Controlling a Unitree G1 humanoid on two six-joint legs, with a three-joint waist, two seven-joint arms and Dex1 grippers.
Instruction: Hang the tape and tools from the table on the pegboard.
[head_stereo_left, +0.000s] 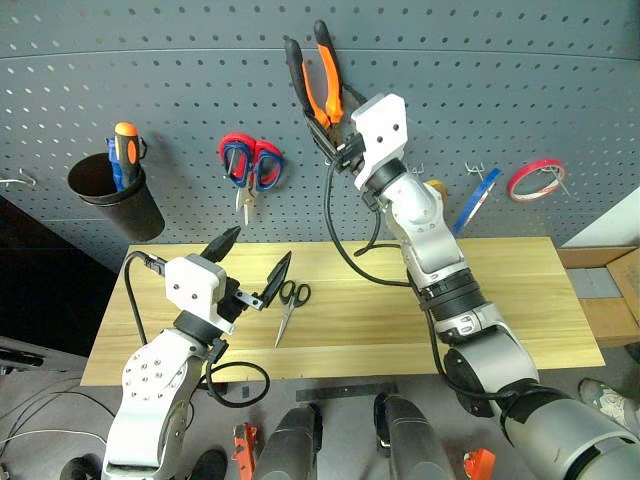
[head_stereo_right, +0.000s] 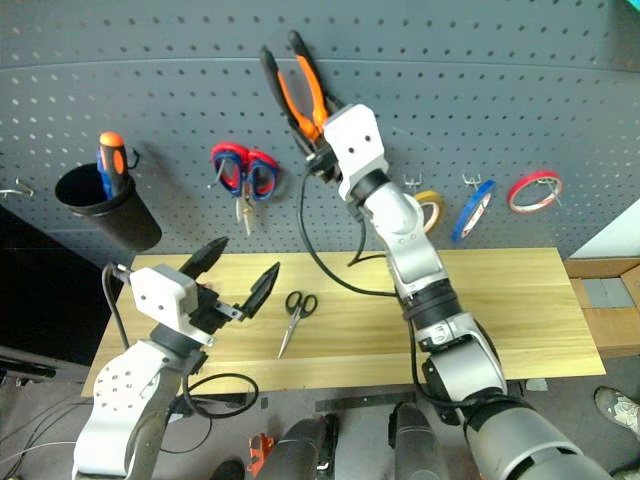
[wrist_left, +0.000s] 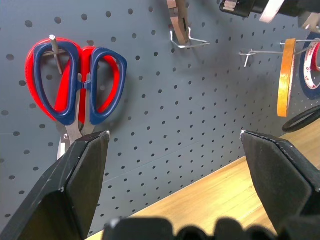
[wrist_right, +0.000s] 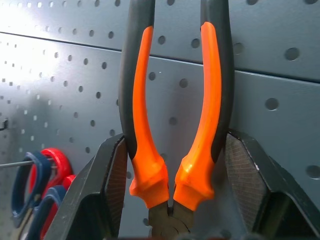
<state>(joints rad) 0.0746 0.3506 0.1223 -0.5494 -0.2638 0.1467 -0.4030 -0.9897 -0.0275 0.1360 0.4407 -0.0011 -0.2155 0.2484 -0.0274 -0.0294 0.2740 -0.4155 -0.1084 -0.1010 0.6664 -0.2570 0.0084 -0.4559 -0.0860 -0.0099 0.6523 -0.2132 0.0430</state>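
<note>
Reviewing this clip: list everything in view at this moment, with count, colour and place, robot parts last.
pegboard: one, grey-blue, behind the table
table: one, light wood, below the pegboard
pliers: one, orange-and-black handles, held up against the pegboard in the right gripper, handles up
black-handled scissors: one, lying on the table near the left gripper
red-handled and blue-handled scissors: two, one of each colour, hanging on a pegboard hook
black cup: one, on the pegboard at left
orange-and-black screwdriver: one, standing in the cup
blue-handled tool: one, standing in the cup
yellow tape: one, on a hook
blue tape: one, on a hook
red tape: one, on a hook, farthest right
left gripper: open, empty, over the table
right gripper: shut on the pliers
</note>
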